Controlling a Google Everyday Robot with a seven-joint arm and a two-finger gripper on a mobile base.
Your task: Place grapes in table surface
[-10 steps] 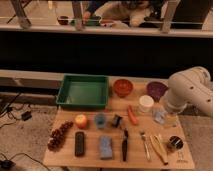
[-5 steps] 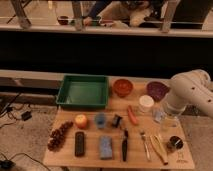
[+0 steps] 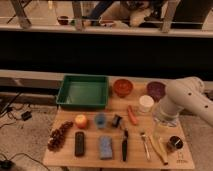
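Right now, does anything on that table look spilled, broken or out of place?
Nothing stands out. The grapes lie bunched front-left on the table surface, the green tray sits square, and the gripper hangs over the right side.

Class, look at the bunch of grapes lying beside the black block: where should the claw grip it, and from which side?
Probably grip the grapes across the narrow middle, coming from above: the bunch lies flat, elongated and slanted, with the black block close beside it. The claw hangs at the opposite end of the table.
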